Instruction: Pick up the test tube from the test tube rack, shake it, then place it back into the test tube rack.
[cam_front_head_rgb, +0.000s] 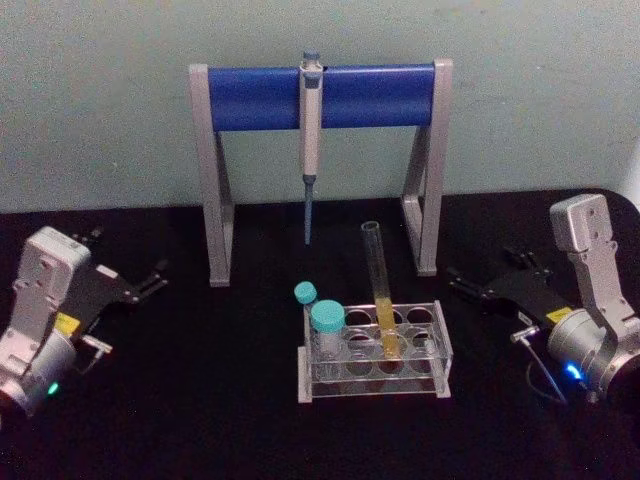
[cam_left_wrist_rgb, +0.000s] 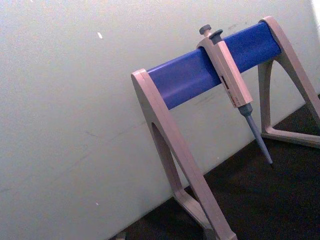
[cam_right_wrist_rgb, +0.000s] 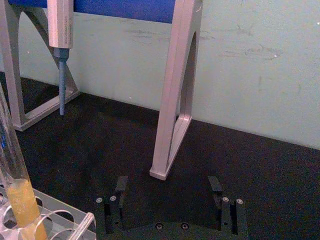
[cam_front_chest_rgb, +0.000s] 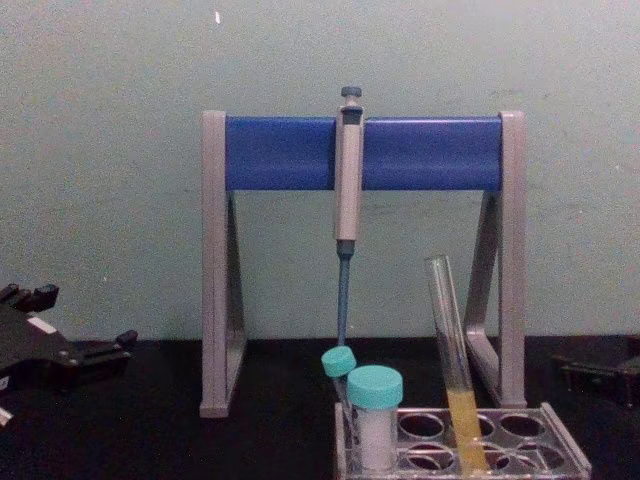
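You are yet to reach with the unclenched right tool (cam_front_head_rgb: 470, 285) for the leaning test tube (cam_front_head_rgb: 379, 285); grip above the test tube rack (cam_front_head_rgb: 440, 345), lifting straight.

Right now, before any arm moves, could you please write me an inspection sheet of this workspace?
Surface: black table, bare around the things.
Job's things: test tube with yellow liquid stands tilted in the clear test tube rack, untouched.
Clutter: two teal-capped vials in the rack's left holes; grey pipette hangs on the blue-barred pipette stand behind.
Grippers: left claw rests left of the rack, empty; right claw rests right of it, open, empty.
Cables: thin wire loops beside the right wrist.
Surroundings: pale green wall.
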